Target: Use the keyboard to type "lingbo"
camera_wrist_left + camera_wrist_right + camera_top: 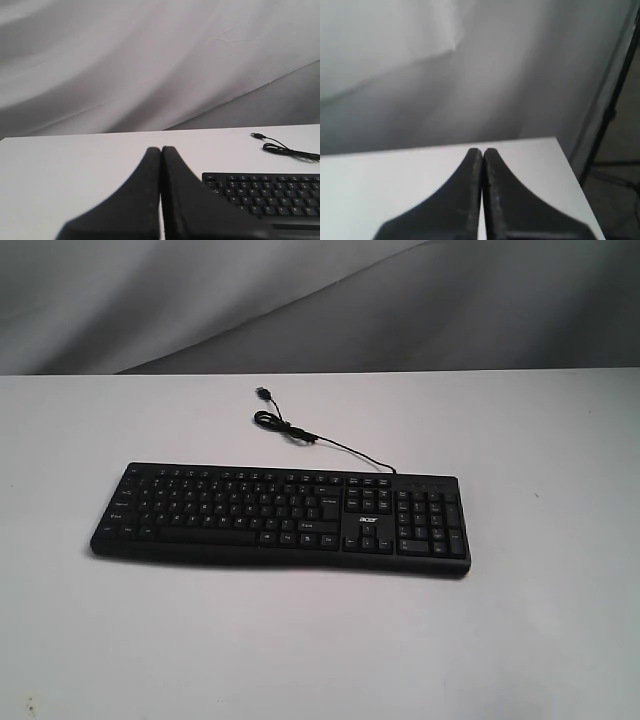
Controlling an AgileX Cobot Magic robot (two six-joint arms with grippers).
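The black keyboard (280, 518) lies flat near the middle of the white desk (520, 640), its long side roughly along the near edge. Its thin cable (330, 443) trails toward the far edge, ending in a small loop and a loose plug (261, 392). The left gripper (161, 150) has its 2 fingers pressed together on nothing, with one end of the keyboard showing beside them, and the right gripper (482, 151) is likewise closed tight and empty over bare desk near a corner.
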